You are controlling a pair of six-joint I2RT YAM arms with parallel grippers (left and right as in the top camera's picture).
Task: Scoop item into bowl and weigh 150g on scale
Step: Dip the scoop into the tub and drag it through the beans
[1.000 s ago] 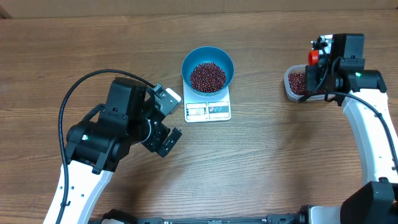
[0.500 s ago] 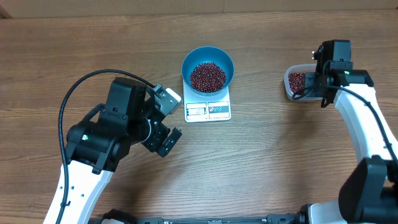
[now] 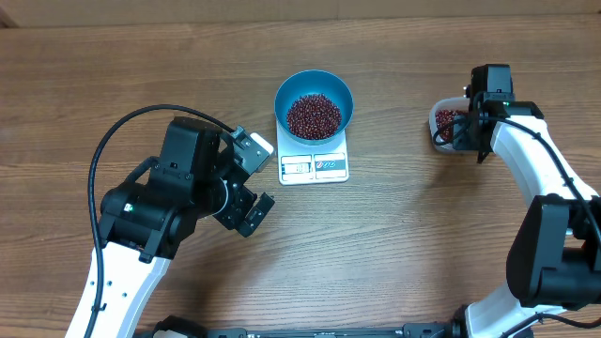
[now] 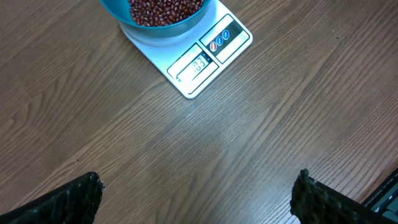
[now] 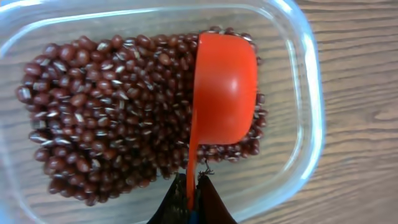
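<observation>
Over tub (image 5: 309,93), R gripper (image 5: 189,200) has lowered scoop (image 5: 225,87) onto beans (image 5: 106,112).

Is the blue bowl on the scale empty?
No, the overhead view shows the blue bowl on the scale holding a heap of dark red-brown beans.

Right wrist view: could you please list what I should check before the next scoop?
1. Grip: right claw shut on the red scoop handle: ok.
2. Scoop over the red beans in the clear tub: ok.
3. Scoop loaded: not ok, no beans show on it.
4. The blue bowl sits on the scale: ok.
5. Scale digits legible: cannot tell.
6. The left claw open, apart from bowl: ok.
</observation>
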